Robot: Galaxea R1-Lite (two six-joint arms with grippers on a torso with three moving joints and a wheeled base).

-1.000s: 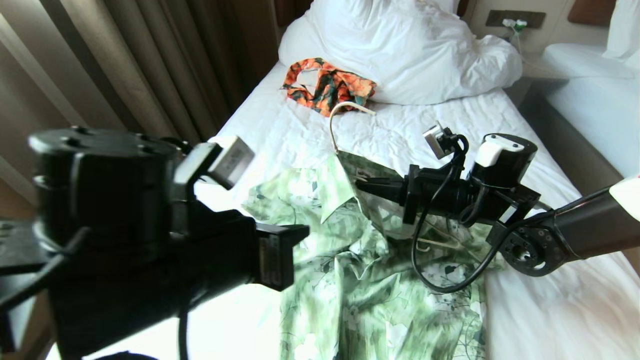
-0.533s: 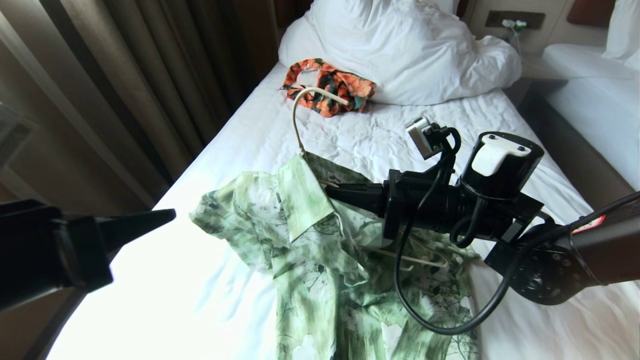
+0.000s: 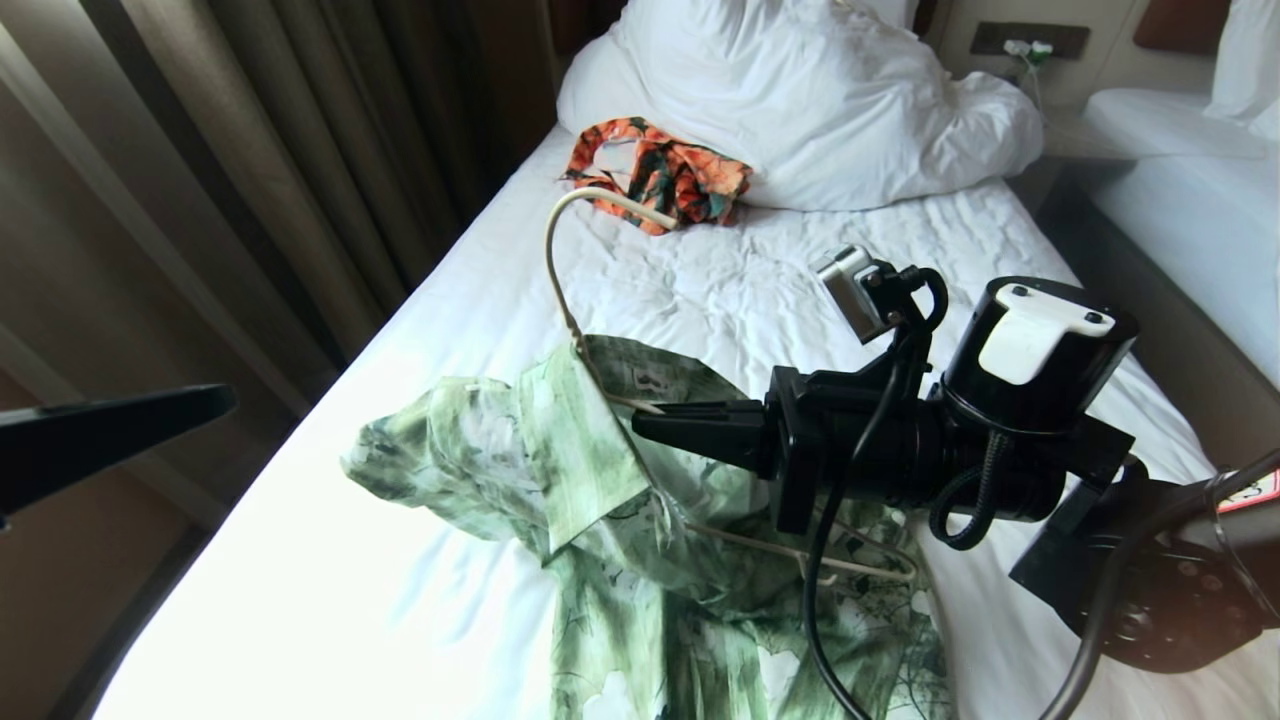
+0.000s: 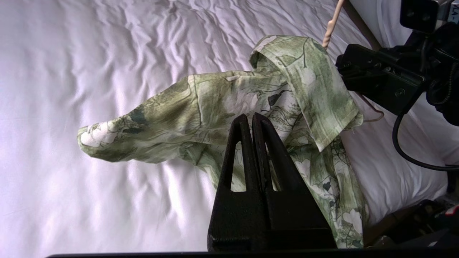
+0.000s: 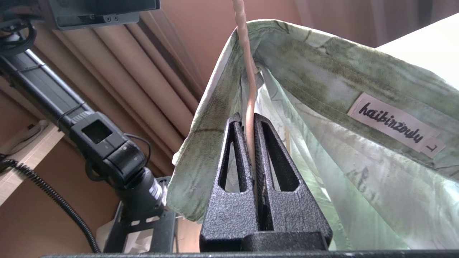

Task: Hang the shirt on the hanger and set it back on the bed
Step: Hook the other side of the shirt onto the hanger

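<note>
The light green floral shirt is draped over the cream wire hanger, its collar and one shoulder raised off the bed while the rest trails down. My right gripper is shut on the hanger's neck wire just inside the collar of the shirt. The hanger's lower bar shows under the cloth. My left gripper hangs off to the left of the bed, shut and empty. In the left wrist view the left gripper hovers apart from the raised sleeve of the shirt.
An orange-and-teal garment lies near the bunched white duvet at the head of the bed. Brown curtains run along the left side. A second white bed stands right, across a dark gap.
My left arm has drawn back to the left, leaving only its shut fingers in view. The right gripper has carried the hanger and shirt collar leftward, and the hook has swung left.
</note>
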